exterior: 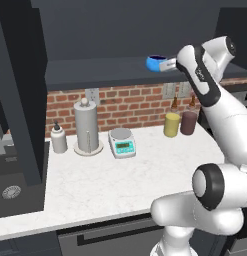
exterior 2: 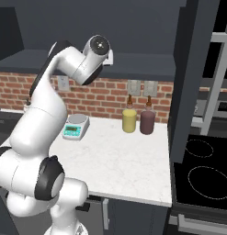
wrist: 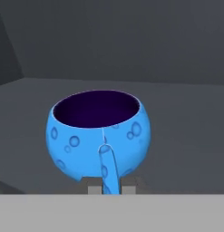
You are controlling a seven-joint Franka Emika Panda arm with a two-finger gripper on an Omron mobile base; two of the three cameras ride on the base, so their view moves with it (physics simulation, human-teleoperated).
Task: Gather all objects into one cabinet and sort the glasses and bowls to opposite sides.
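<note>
We have the gripper (wrist: 104,188) clamped on the thin handle-like stub at the near side of the small blue bowl (wrist: 99,133), fingers pinched hard together on it, and in the left base view we carry that blue bowl (exterior: 156,62) high at about one o'clock, over the counter (exterior: 120,185) and level with the shelf of the dark wall cabinet (exterior: 110,75). In the hand view the bowl sits upright with its dark inside empty as far as we can see, and bare grey cabinet floor spreads around it; whether it touches that floor we cannot tell. To do this step well, we judge we should keep the bowl level, settle it fully onto the shelf, well in from the front edge and toward the side meant for bowls, and only then let go, since a grip on so slim a stub could let it swing or tip. On the counter at three o'clock a yellow bottle (exterior: 171,124) and a brown bottle (exterior: 188,122) stand side by side, their contents showing through the glass.
</note>
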